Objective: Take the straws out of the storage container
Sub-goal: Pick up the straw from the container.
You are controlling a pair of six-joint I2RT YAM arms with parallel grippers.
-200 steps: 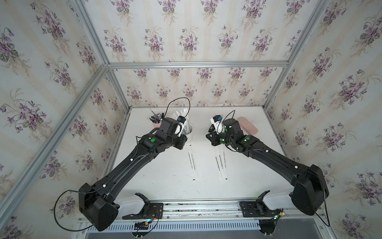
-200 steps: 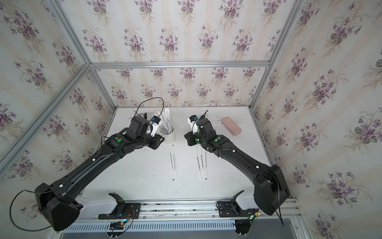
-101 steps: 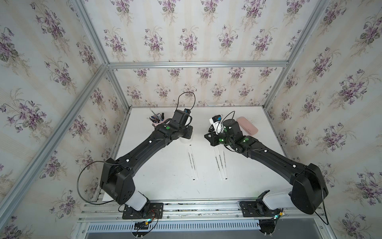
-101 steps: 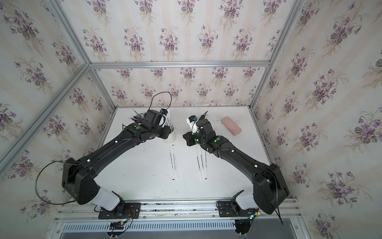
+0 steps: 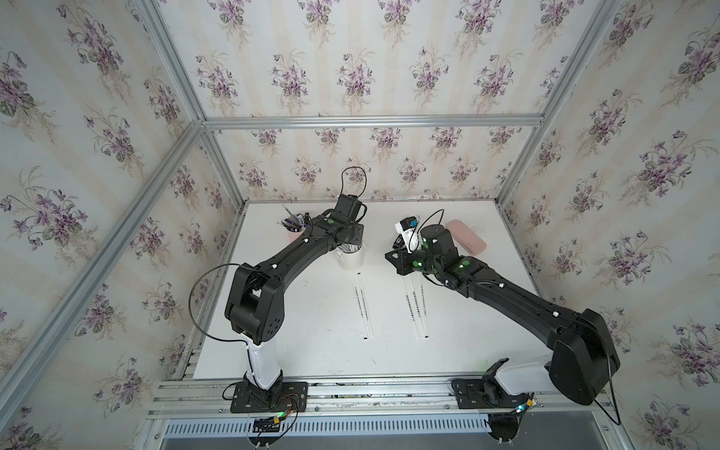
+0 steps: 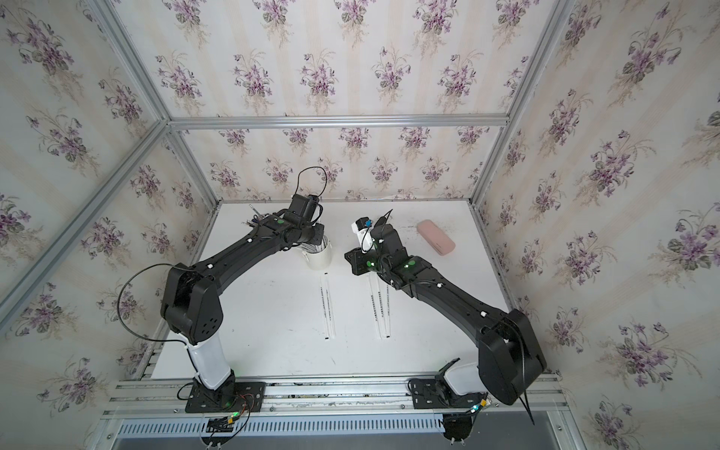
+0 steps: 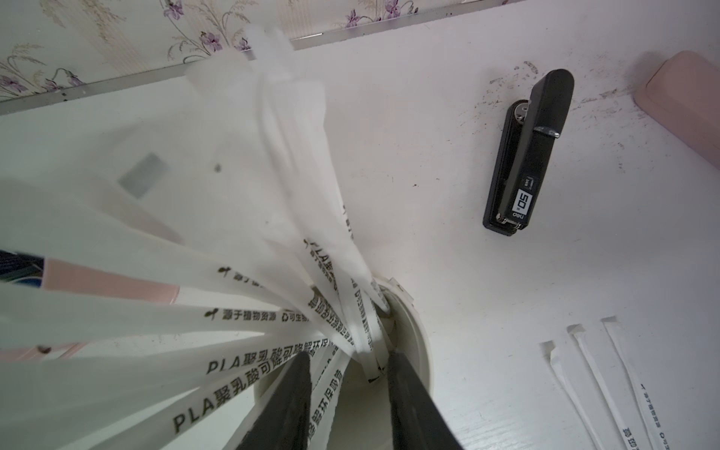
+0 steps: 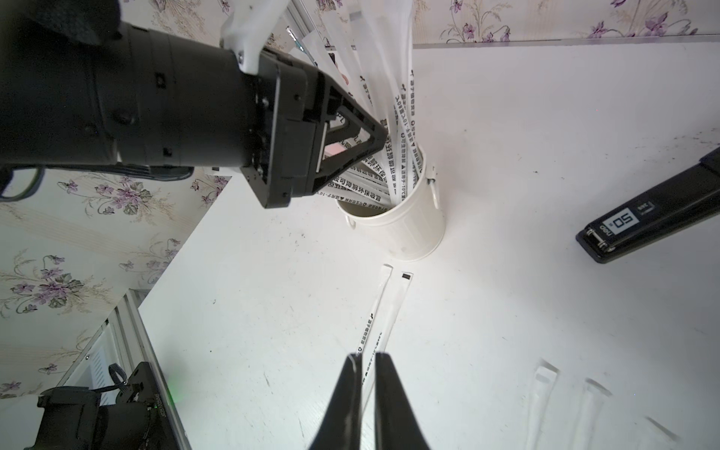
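My left tool (image 7: 348, 356) is half spread at the mouth of the storage container (image 8: 409, 230), a jaw either side of some of the straws (image 7: 249, 307) and not pressed on them. They stand in the container and fan upward past my jaws, long axis rising out of the rim across my grip. My right tool (image 8: 368, 356), nearly pressed together, hangs well apart over the bench (image 8: 506, 156); whether it pinches anything I cannot tell
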